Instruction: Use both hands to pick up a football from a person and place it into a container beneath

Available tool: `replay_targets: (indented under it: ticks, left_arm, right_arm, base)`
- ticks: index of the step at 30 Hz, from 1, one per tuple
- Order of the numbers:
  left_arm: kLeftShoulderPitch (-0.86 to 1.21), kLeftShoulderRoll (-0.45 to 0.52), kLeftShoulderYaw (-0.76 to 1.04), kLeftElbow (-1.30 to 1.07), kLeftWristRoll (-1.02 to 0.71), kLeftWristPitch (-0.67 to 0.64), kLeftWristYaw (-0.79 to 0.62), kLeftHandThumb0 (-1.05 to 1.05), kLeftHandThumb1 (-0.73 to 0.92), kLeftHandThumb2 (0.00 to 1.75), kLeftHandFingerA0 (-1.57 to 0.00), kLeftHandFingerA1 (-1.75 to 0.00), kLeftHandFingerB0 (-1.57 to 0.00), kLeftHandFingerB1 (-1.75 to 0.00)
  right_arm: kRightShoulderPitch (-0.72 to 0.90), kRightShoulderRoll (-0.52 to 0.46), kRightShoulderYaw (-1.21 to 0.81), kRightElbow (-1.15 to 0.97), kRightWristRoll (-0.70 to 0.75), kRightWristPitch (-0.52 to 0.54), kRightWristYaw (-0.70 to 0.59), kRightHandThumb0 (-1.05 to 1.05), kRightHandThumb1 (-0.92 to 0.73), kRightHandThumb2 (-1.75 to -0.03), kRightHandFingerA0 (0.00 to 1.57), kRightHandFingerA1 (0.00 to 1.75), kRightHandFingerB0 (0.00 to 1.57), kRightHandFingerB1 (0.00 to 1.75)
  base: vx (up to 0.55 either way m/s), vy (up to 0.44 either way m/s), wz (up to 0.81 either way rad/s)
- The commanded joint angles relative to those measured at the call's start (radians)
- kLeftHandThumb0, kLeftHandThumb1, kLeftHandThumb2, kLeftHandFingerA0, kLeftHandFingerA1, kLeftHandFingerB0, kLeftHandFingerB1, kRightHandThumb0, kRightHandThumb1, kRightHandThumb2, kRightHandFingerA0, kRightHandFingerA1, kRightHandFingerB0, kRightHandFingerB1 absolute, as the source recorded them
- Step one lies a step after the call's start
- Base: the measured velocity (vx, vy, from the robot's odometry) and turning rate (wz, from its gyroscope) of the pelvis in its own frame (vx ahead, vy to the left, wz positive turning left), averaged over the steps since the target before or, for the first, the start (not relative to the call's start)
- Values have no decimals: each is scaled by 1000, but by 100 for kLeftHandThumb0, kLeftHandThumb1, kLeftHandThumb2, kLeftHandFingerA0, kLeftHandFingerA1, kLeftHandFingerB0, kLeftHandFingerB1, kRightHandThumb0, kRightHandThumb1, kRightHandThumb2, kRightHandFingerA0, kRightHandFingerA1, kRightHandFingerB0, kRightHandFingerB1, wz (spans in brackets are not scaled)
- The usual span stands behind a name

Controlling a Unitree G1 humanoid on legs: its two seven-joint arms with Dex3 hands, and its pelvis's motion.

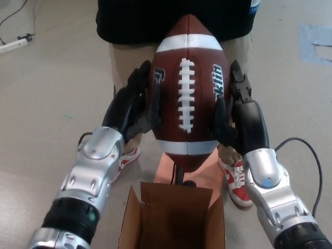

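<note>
A brown football with white laces and white stripes stands upright in mid-air, held between my two hands. My left hand presses its left side with fingers open. My right hand clamps the right side. Below the ball, an open cardboard box sits on the floor at the bottom of the view. A person in a black shirt and tan trousers stands right behind the ball; the person's hands are not visible.
The person's red and white shoes stand on the floor either side of the box. A white power strip lies at far left and a blue patch at far right. A black cable loops from my right arm.
</note>
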Motion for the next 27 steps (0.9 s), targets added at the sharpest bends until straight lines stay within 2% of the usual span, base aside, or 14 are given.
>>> replay_targets:
  ticks: [1,3,4,5,8,9,19,20,21,22,25,26,27]
  left_arm:
    - [-32,174,147,131,-55,-70,-40,-96,86,117,0,-4,0,-3]
    - [-42,225,186,187,-63,-91,-51,-93,86,117,0,-6,0,-4]
    - [-48,255,210,212,-73,-98,-64,-79,92,72,0,0,0,0]
    - [-55,305,240,249,-77,-105,-68,-92,83,115,0,-8,0,-6]
    - [-72,341,269,302,-72,-127,-72,-89,81,114,0,-10,0,-8]
    - [-75,350,277,315,-74,-135,-76,-92,82,113,0,-7,0,-5]
    - [-33,372,291,391,-58,-219,-154,-91,81,113,0,-9,0,-6]
    - [-28,372,295,399,-62,-226,-158,-85,74,97,0,-6,0,-5]
    - [-23,372,300,407,-65,-234,-160,-85,74,97,0,-6,0,-5]
    - [-18,378,300,415,-63,-242,-163,-82,77,112,0,-16,0,-13]
    - [-11,396,310,430,-67,-240,-173,-90,81,113,0,-10,0,-6]
    - [2,410,316,436,-70,-241,-181,-85,79,111,0,-12,0,-10]
    - [12,419,319,441,-69,-243,-186,-83,74,97,0,-5,0,-5]
  right_arm:
    - [-4,-131,-119,46,73,-50,75,-90,-92,-121,0,7,0,5]
    - [1,-166,-153,62,81,-46,73,-85,-88,-119,0,11,0,10]
    - [6,-188,-167,74,75,-42,64,-89,-92,-120,0,8,0,6]
    - [18,-221,-183,93,63,-27,48,-89,-91,-120,0,13,0,7]
    - [22,-241,-207,133,74,-37,67,-87,-91,-119,0,9,0,7]
    - [22,-246,-214,150,79,-46,76,-81,-84,-118,0,15,0,14]
    - [9,-244,-230,201,71,-86,79,-85,-86,-118,0,11,0,11]
    - [10,-243,-229,195,71,-84,79,-89,-88,-118,0,8,0,7]
    - [10,-243,-228,189,70,-83,79,-89,-88,-118,0,8,0,7]
    - [8,-243,-228,183,72,-81,79,-90,-89,-118,0,8,0,7]
    - [-2,-239,-228,166,73,-73,73,-89,-88,-118,0,11,0,9]
    - [-11,-236,-233,157,80,-66,70,-89,-87,-117,0,10,0,10]
    - [-17,-233,-238,157,86,-66,70,-89,-86,-117,0,11,0,10]
  base:
    - [0,0,0]
    - [0,0,0]
    - [0,0,0]
    - [0,0,0]
    - [0,0,0]
    - [0,0,0]
    - [0,0,0]
    - [0,0,0]
    - [0,0,0]
    - [0,0,0]
    - [0,0,0]
    - [0,0,0]
    - [0,0,0]
